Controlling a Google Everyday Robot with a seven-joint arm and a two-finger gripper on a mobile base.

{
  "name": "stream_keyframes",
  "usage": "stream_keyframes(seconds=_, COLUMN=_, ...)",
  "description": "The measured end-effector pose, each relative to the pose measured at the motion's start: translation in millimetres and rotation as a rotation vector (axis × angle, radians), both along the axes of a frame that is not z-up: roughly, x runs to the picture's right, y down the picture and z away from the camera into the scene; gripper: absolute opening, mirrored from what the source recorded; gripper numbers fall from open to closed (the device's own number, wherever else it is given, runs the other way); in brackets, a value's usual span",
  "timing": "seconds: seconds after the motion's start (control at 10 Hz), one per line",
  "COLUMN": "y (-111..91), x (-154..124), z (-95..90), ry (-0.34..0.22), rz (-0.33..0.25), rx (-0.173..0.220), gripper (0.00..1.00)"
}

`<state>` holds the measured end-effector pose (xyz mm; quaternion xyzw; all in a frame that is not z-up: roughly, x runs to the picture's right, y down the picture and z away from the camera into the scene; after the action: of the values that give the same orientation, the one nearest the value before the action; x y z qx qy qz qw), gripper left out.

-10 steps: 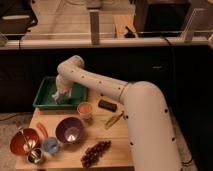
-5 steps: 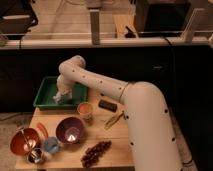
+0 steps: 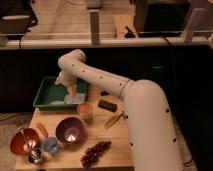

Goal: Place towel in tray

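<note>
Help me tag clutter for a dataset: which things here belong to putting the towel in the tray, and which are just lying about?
Job: towel, green tray, gripper over the tray.
Lying about: orange cup, purple bowl, grapes, red bowl, blue cup.

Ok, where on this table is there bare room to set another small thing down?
Bare wood lies between the tray front rim and the purple bowl. Another patch sits between the grapes and the arm. The front left, round the red bowl, is crowded. The pincer hangs over the tray, by the towel.
</note>
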<state>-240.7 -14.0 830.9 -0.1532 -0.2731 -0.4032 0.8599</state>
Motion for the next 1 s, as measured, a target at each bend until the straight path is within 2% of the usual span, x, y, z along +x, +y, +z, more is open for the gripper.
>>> stream_keyframes(seconds=0.2, y=-1.8, x=2.4, z=-6.0, ry=0.023, rz=-0.033, rx=-0.001, gripper=0.8)
stream_keyframes(seconds=1.0, y=-2.2, x=3.8, z=-5.2, ry=0.025, rz=-0.032, rx=0.001, gripper=0.8)
